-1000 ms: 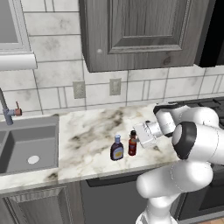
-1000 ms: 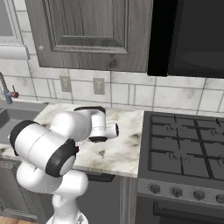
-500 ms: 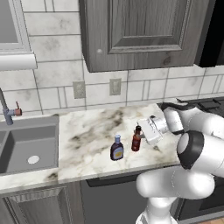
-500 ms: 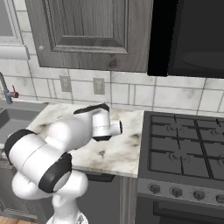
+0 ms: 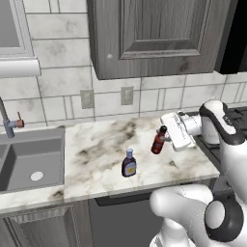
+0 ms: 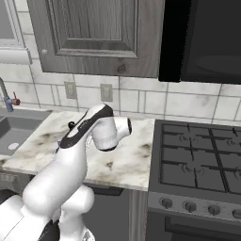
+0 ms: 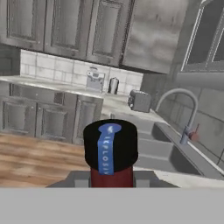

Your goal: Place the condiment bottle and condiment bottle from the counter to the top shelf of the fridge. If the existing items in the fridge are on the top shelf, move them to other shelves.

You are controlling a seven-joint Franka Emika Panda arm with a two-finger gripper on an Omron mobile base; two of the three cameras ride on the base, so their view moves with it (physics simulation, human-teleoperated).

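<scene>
End effector (image 5: 166,140) pinching red condiment bottle (image 5: 158,140), lifted clear of bench (image 5: 96,149), long axis tilted. Second bottle (image 5: 129,163) upright on bench, near, lower left of it.

desk (image 5: 101,149): polished marble look, white with grey-brown veining
held bottle (image 5: 158,140): dark red glossy body, matt black cap with a blue label strip
second bottle (image 5: 129,164): at 8 o'clock of the held one, glossy brown, blue cap
cabinet doors (image 5: 159,34): grey wood grain, matt
sink (image 5: 29,161): brushed grey metal
pincer (image 5: 166,140): smooth white plastic housing
stove (image 6: 202,162): dark matt metal
</scene>
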